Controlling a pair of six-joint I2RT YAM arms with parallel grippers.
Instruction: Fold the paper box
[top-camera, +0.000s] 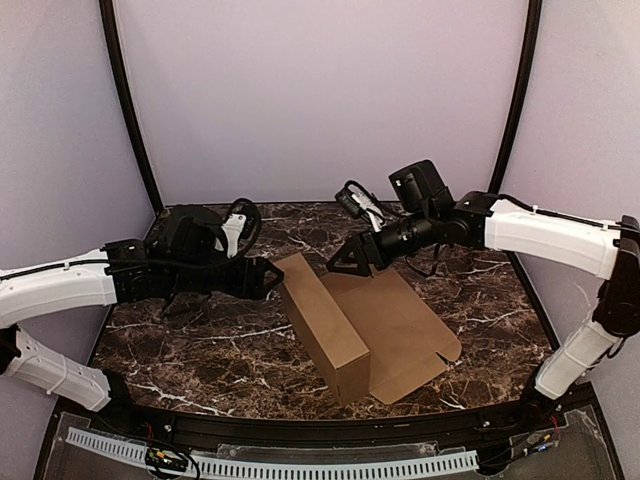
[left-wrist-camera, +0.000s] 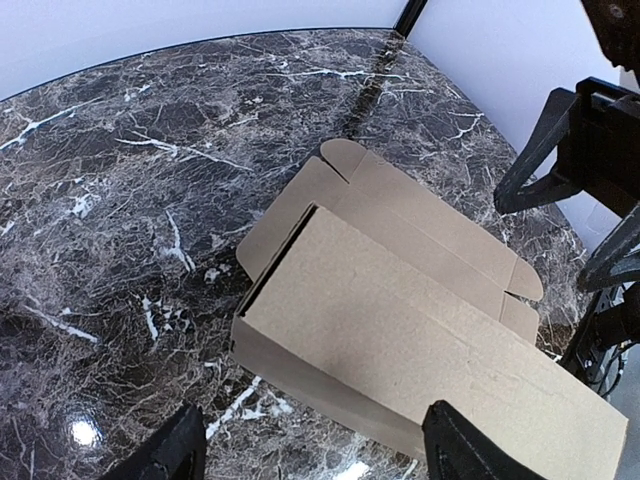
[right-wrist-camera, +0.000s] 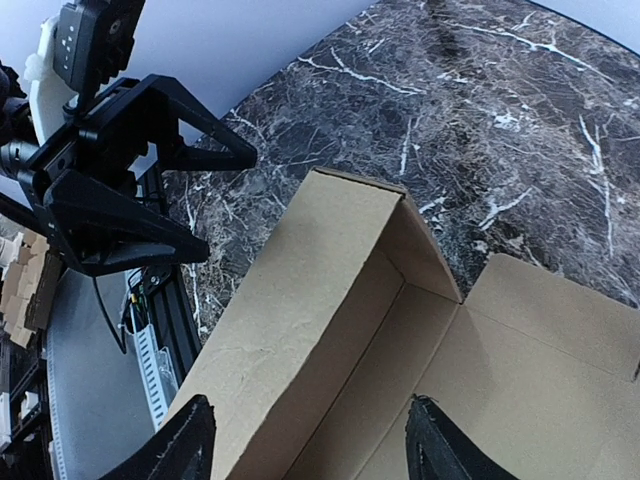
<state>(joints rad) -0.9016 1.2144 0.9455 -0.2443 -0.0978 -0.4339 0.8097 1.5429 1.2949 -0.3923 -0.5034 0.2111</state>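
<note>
Top view: the box (top-camera: 345, 325) is seen part-folded at the centre of the table (top-camera: 200, 340). One long wall is raised along its 9 o'clock side; the rest is spread flat toward 3 o'clock. The left gripper (top-camera: 272, 280) is held at 9 o'clock of the box's far end, just beside the wall, jaws apart, nothing gripped. The right gripper (top-camera: 338, 265) is hung at 12 o'clock over the far edge, likewise parted and empty.

Left wrist view: the wall is seen broadside beyond the fingers (left-wrist-camera: 175, 450); contact cannot be told.

Right wrist view: the wall's inside, an end flap (right-wrist-camera: 425, 245) and the flat base are shown.

Step judged: walls being stood up, roughly midway. For the next move, the wall is judged to need bracing from 9 o'clock while the flat part is lifted along its crease.

No brand, label or writing is found.
</note>
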